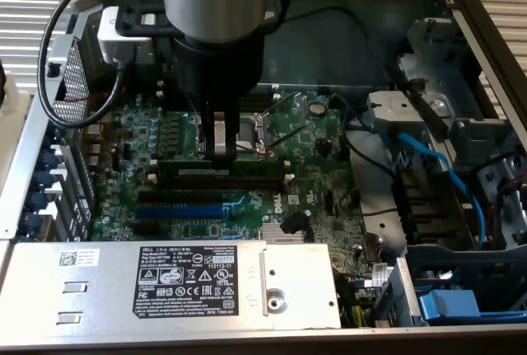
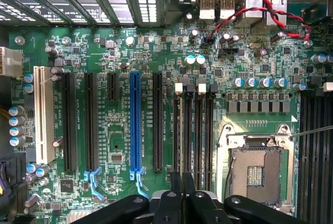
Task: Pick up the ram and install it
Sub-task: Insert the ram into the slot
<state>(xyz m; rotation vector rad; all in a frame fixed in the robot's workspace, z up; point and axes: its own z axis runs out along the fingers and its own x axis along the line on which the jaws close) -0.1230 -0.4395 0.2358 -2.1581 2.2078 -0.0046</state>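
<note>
Hand down over the motherboard, drawn almost closed, pinching the top edge of the ram near mid-length. Ram upright on its long edge, whitish label toward the exterior camera, set along the black memory slots. Seated or only resting on a slot: cannot tell. In the wrist view, dark fingers nearly together above 4 parallel slots with white end clips. CPU socket just behind the ram, blue expansion slot near on the other side. Grey labelled metal cover along the board's near edge, well apart. Blue cables at the exterior view's right, well apart. Bare board past both ends of the stick.
</note>
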